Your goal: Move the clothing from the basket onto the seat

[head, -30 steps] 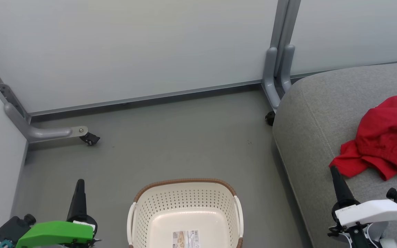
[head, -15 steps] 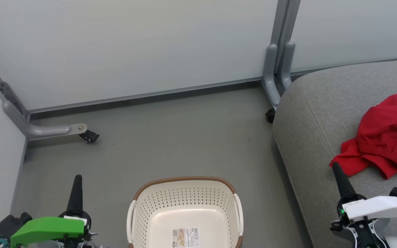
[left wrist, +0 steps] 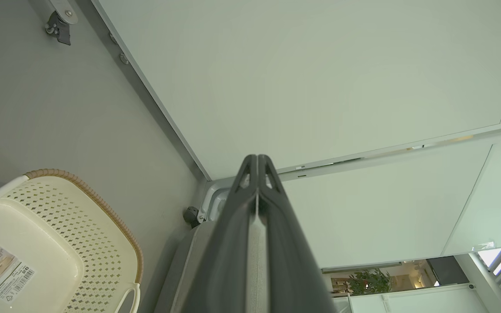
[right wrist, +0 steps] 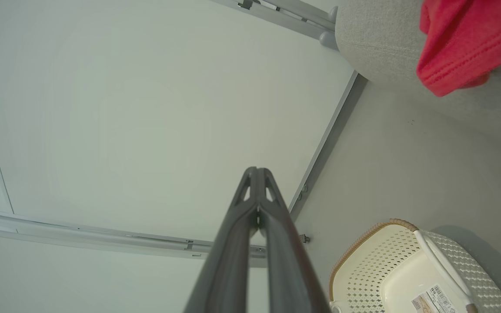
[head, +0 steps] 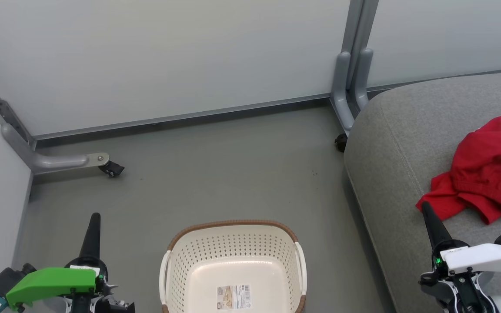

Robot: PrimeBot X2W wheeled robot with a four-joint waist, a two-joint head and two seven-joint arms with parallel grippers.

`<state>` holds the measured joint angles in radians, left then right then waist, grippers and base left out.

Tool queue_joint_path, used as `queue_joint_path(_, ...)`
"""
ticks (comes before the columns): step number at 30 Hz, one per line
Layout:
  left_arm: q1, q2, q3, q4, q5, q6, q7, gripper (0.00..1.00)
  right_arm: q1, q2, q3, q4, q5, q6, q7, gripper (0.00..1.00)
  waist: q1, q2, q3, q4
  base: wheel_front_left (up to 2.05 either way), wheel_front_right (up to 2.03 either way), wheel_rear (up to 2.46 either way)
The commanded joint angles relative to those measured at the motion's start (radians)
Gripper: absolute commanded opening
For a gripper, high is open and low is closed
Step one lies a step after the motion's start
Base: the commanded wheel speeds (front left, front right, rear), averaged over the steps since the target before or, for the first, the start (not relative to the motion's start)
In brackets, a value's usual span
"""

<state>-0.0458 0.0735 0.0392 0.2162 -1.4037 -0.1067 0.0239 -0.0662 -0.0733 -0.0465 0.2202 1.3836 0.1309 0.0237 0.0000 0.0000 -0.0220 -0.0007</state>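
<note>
Left claw [head: 95, 216] and right claw [head: 425, 205] both pinched together. One red clothing [head: 489, 174] heap lies on the one grey seat [head: 389, 143]; one basket [head: 233, 224] sits on the floor [head: 233, 174] between them, one label [head: 233, 297] inside.

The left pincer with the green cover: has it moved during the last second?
Yes. The left pincer has slid leftward, away from the cream-white perforated plastic basket, which has not shifted sideways in the head view.

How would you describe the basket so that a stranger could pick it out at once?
Find the big grey seat on the right. On the floor to its left stands the basket. It alone is cream, perforated, brown-rimmed, with a label inside.
</note>
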Motion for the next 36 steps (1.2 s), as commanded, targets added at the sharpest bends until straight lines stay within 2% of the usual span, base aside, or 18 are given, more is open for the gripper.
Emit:
queue_joint_path(1, -0.024, 0.004, 0.008, 0.000, -0.026, -0.008, 0.006, 0.00, -0.017, -0.004, -0.006, 0.000, 0.025, 0.000, 0.005, 0.00, 0.0000, 0.0000, 0.001, 0.000, 0.00, 0.00, 0.00)
queue_joint_path(31, -0.069, -0.002, 0.047, 0.029, -0.233, -0.027, 0.068, 0.00, -0.045, 0.001, -0.039, 0.024, 0.252, 0.000, 0.068, 0.00, 0.0000, 0.0000, 0.024, 0.001, 0.00, 0.00, 0.00)
queue_joint_path(36, -0.068, -0.003, 0.049, 0.029, -0.234, -0.027, 0.070, 0.00, -0.044, 0.002, -0.042, 0.025, 0.254, 0.000, 0.073, 0.00, 0.0000, 0.0000, 0.025, 0.001, 0.00, 0.00, 0.00)
